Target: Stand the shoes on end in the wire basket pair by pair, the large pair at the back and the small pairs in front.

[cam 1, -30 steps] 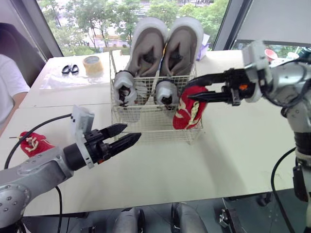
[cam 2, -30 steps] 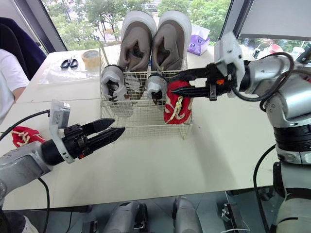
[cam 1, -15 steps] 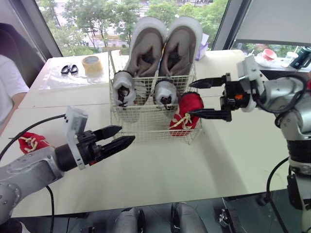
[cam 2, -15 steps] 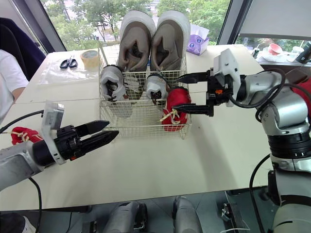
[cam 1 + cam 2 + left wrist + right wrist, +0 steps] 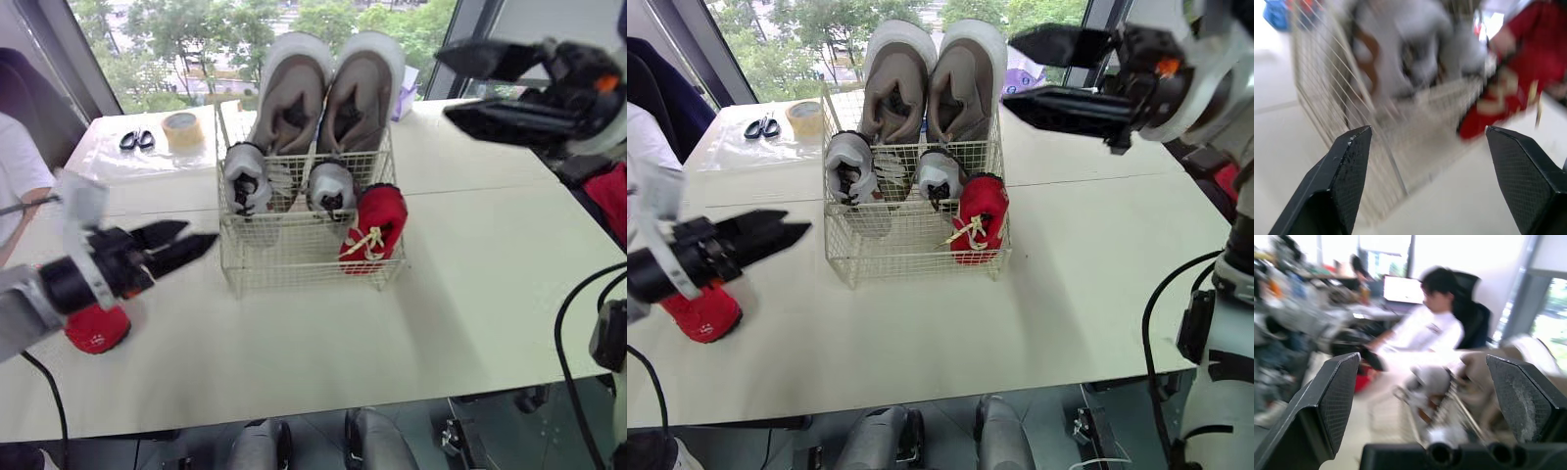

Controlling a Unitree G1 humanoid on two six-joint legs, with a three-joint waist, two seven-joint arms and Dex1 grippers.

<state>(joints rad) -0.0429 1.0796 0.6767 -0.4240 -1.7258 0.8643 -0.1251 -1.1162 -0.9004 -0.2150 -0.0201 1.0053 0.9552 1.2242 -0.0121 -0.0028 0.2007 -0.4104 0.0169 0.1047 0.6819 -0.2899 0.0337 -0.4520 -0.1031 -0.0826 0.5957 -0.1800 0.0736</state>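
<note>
The wire basket (image 5: 284, 257) sits on the white table (image 5: 470, 264), and the large grey-brown pair (image 5: 348, 93) stands on end along its back wall, the two shoes side by side and rising well above the rim. In front of them the small grey-and-white pair (image 5: 245, 176) stands upright, one shoe at the front left and the other near the middle. A small red shoe (image 5: 375, 227) is in the front right corner, tilted, with its pale laces facing the front wire and its top poking above the rim. Its mate, the second red shoe (image 5: 95, 328), lies on the table well to the left of the basket, outside it. The left claw (image 5: 201, 235) hovers over the table just above and beside that loose red shoe, pointing towards the basket's left wall; it is released, with its fingers (image 5: 1344, 171) spread wide and nothing between them. The right claw (image 5: 443, 80) is raised high to the right of the basket, level with the tops of the large shoes; it too is released and empty, its fingers (image 5: 1334, 391) far apart. A pair of scissors (image 5: 134, 140) and a roll of tape (image 5: 183, 129) lie at the far left of the table. A person's white sleeve (image 5: 15, 186) shows at the left edge.
</note>
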